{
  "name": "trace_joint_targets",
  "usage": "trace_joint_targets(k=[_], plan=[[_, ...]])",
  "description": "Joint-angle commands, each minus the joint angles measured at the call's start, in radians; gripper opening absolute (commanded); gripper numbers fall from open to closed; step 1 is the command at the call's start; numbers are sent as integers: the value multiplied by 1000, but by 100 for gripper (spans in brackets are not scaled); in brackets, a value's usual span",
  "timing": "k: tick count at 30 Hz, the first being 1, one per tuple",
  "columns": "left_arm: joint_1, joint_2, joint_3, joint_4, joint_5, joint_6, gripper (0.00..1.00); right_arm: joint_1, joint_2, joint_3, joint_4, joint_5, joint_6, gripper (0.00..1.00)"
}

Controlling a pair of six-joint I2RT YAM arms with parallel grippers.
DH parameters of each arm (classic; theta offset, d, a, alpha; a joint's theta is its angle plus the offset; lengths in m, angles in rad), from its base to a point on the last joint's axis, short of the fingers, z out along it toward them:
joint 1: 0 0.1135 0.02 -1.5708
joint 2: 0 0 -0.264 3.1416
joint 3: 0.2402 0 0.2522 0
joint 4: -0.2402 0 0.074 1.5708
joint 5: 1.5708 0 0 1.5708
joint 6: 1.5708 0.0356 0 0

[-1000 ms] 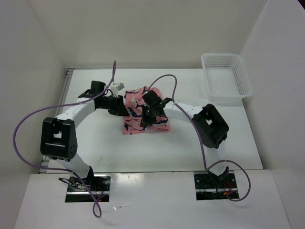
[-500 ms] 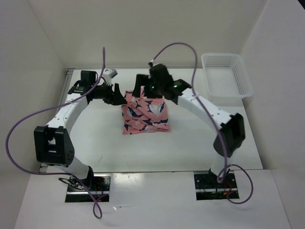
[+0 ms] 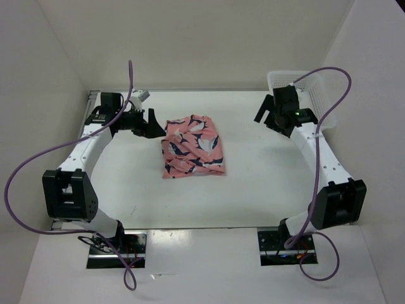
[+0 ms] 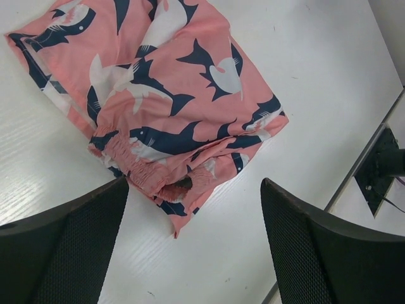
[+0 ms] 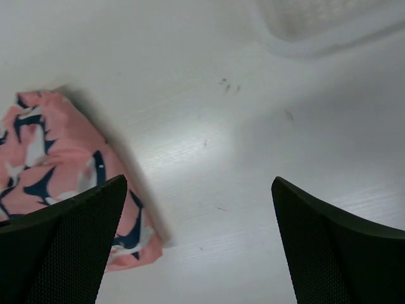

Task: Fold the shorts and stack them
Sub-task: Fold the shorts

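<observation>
The shorts (image 3: 193, 147), salmon-pink with navy-and-white shapes, lie folded into a rough rectangle at the middle of the table. In the left wrist view the shorts (image 4: 158, 95) show a gathered waistband along their near edge. My left gripper (image 3: 155, 125) hovers open just left of the fabric, and nothing sits between its fingers (image 4: 76, 247). My right gripper (image 3: 264, 117) hangs open well to the right of the shorts, near the basket. In its own view the right gripper (image 5: 197, 183) frames bare table, with the shorts (image 5: 50, 145) at the left edge.
A white mesh basket (image 3: 310, 101) stands at the back right corner, partly behind my right arm, and its rim (image 5: 316, 25) shows at the top of the right wrist view. Walls close in at the back and both sides. Purple cables loop over both arms.
Both grippers opened and let go of the shorts. The right arm swung far right toward the basket. The left arm drew back to the left. The shorts stay folded on the table.
</observation>
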Motion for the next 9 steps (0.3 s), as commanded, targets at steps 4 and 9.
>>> trace_joint_targets(k=[4,9], plan=[[6,-5,14,39,48,23,92,-43,-121,-46,-66,104,-7,100],[6,15,13,39,60,23,92,-61,-134,-79,-76,104,4,100]])
